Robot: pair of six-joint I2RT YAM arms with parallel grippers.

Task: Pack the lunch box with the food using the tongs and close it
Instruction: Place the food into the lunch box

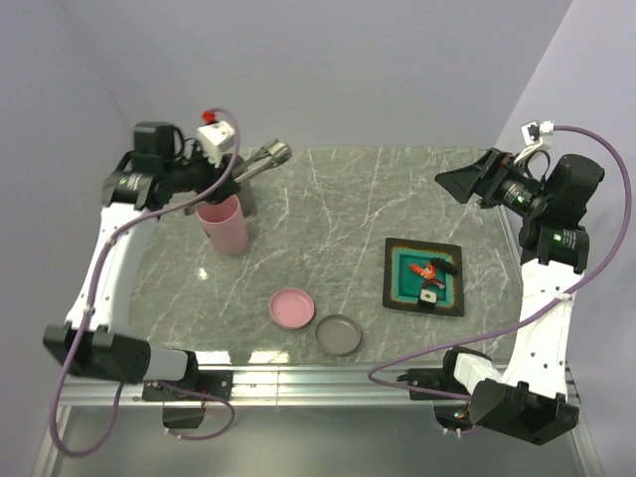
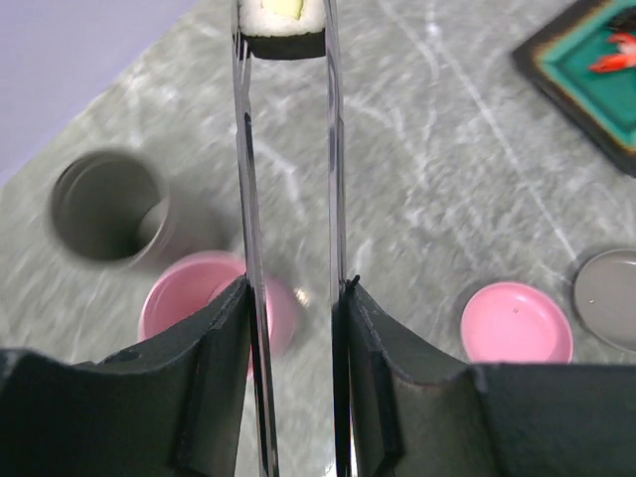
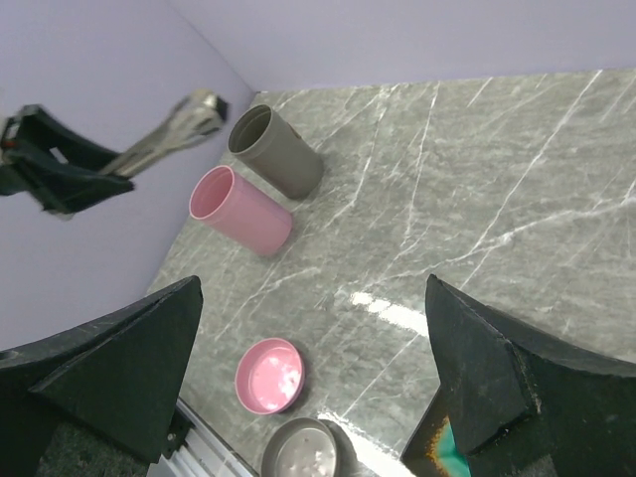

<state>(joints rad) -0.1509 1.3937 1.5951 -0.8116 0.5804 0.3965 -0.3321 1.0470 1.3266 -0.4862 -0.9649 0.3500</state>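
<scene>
Showing the left tool (image 2: 296,298) pressed onto the tongs (image 2: 336,159): its two dark fingers (image 2: 214,383) squeeze the slim metal arms from either side, part-way along their length. At the far tips of the tongs, one white block (image 2: 283,18) with a dark rind and pale green centre is pinched between the two arms, clear of the bench (image 1: 338,209). In the top view the tong tips lie near the rear left of the bench, just beyond the grey cup (image 3: 273,149) and the pink cup (image 3: 238,211), which stand side by side and upright. In the left wrist view both cups appear below and to the left of the tongs; whether the block hangs directly over either cup cannot be told.

The remaining food rests on the dark tray (image 1: 391,278) with a teal inner face, well to the right: the orange-red shrimp piece (image 1: 429,268) near its middle and a second white block (image 1: 427,295) just nearer the front edge. The pink lid (image 1: 292,306) and the grey lid (image 1: 339,334) lie flat, close together, near the front of the bench between cups and tray.

The right tool (image 3: 313,298) is spread wide, holds nothing, and hangs above the right rear of the bench.
</scene>
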